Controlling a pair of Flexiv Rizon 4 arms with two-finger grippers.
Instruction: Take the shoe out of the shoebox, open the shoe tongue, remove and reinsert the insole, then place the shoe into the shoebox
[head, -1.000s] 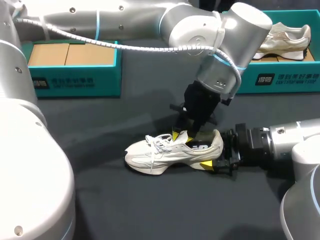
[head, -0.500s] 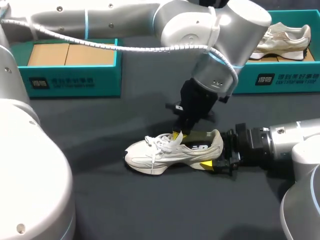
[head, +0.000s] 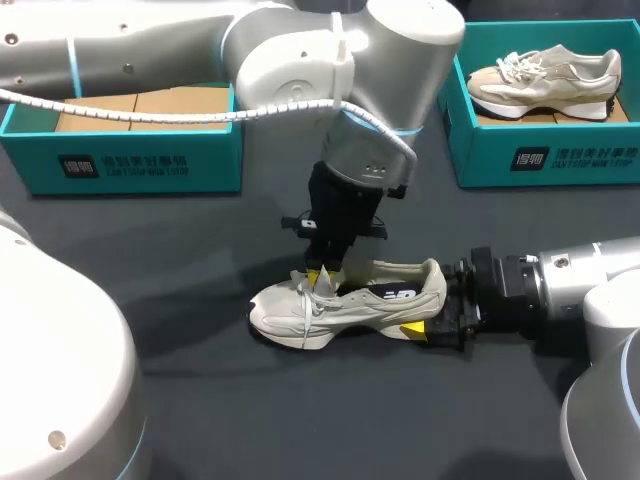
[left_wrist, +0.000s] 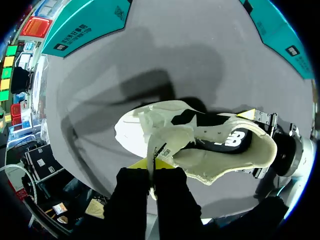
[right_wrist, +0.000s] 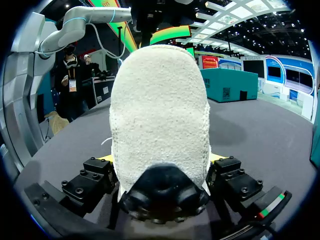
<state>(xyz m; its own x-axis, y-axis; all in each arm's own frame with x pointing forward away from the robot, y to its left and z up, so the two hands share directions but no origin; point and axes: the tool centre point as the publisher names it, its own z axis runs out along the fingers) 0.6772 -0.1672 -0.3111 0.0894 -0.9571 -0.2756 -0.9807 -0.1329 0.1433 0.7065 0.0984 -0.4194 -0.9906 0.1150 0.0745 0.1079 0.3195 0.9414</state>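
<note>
**Tongue pinched, heel clamped**

The white shoe stands on its sole on the dark table, apart from the left shoebox and the right shoebox. The left gripper is closed on the tongue. The right gripper clamps the heel from both sides.

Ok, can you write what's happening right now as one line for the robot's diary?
shoe: on table | left gripper: shut on tongue | right gripper: shut on heel | step: open tongue
</note>
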